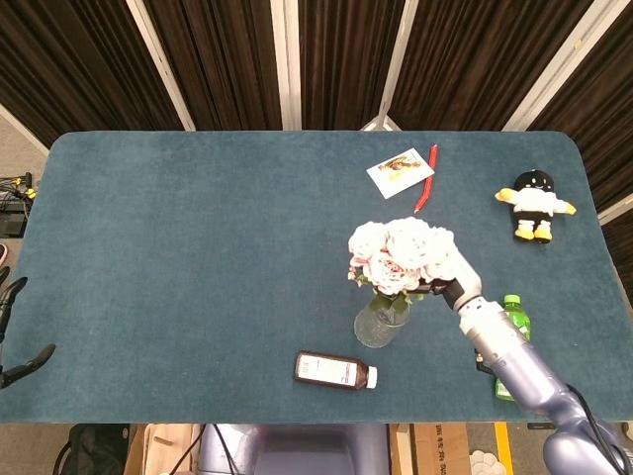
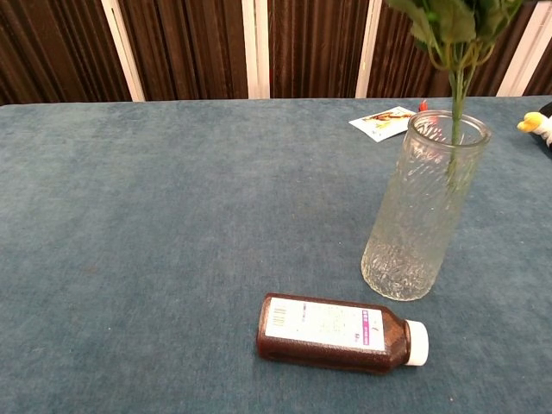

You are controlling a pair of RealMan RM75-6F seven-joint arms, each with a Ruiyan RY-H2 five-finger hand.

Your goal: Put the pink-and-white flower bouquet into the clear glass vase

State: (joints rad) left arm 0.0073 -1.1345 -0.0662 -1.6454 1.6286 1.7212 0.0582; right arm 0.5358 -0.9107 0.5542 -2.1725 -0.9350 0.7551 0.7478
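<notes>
The pink-and-white bouquet (image 1: 401, 255) stands upright over the clear glass vase (image 1: 379, 324). My right hand (image 1: 448, 286) grips it just under the blossoms, which hide part of the hand. In the chest view the green stem (image 2: 454, 129) runs down through the mouth of the vase (image 2: 423, 207) into its upper part, with the leaves (image 2: 448, 21) just above the rim. Only the dark fingertips of my left hand (image 1: 12, 336) show at the far left edge, apart and holding nothing.
A brown bottle (image 1: 336, 371) lies on its side just in front of the vase. A green bottle (image 1: 511, 319) lies close beside my right forearm. A picture card (image 1: 400, 167), a red pen (image 1: 424, 180) and a penguin toy (image 1: 535, 205) lie at the back right.
</notes>
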